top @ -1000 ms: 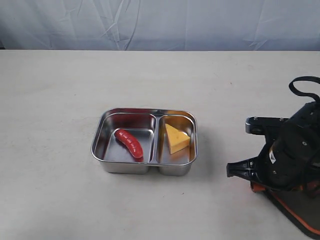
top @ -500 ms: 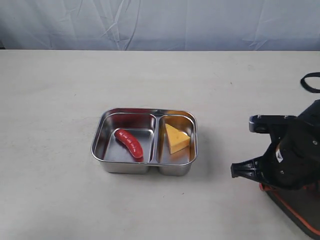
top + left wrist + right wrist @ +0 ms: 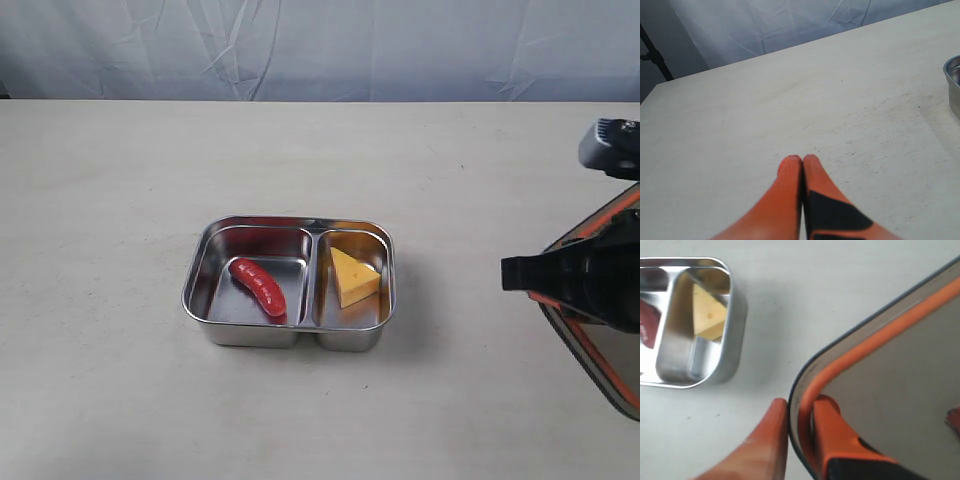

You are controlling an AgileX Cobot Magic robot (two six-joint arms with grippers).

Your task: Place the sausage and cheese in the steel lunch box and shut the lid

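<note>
The steel lunch box [image 3: 300, 221] sits open mid-table. The red sausage [image 3: 258, 286] lies in its left compartment and the yellow cheese [image 3: 354, 277] wedge in its right one. At the right edge of the exterior view, the dark translucent lid [image 3: 608, 358] is raised and tilted, its orange seal showing. My right gripper [image 3: 800, 407] is shut on the lid [image 3: 900, 370], one finger on each side of its rim, to the right of the box [image 3: 737, 315]. My left gripper [image 3: 802, 159] is shut and holds nothing over bare table; a corner of the box [image 3: 952, 85] shows at that view's edge.
A wrinkled pale cloth [image 3: 320, 45] hangs behind the table's far edge. Bare tabletop [image 3: 100, 250] surrounds the box on all sides. A dark stand leg [image 3: 655, 55] shows beyond the table in the left wrist view.
My right gripper has closed on the lid's rim and lifted it, tipping the lid up off the table at the right. The box, sausage and cheese have not moved.
</note>
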